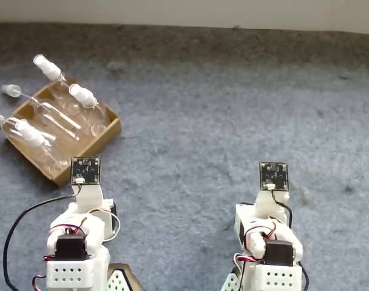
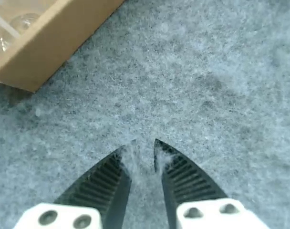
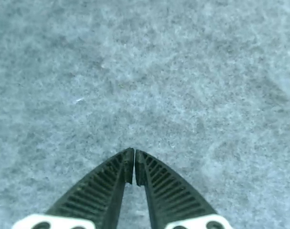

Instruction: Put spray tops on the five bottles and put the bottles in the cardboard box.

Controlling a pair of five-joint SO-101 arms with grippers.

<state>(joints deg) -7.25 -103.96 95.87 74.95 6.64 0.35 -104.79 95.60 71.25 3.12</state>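
- As five bottles (image 1: 94, 114) are counted lying in the cardboard box (image 1: 93, 145), each with one of the spray tops (image 1: 48, 67) fitted, the task is judged all but complete. The count is hedged because the bottles are clear.
- The box is located at 10 o'clock on the desk (image 1: 233, 109) in the high view. The bottles' long axes run roughly from 10 to 4 o'clock, and the tops reach past the rim on the 10 o'clock side.
- From the left arm (image 1: 81, 224) the box is found at about 11 o'clock, close by. The right arm (image 1: 270, 233) is set well apart from it, so the left arm is judged the nearer for any last adjustment.
- The left pincer (image 2: 144, 148) is parted by a narrow gap with nothing held, and is poised over bare desk near a box corner.
- The right pincer (image 3: 134, 160) is closed tip to tip, and nothing is gripped.
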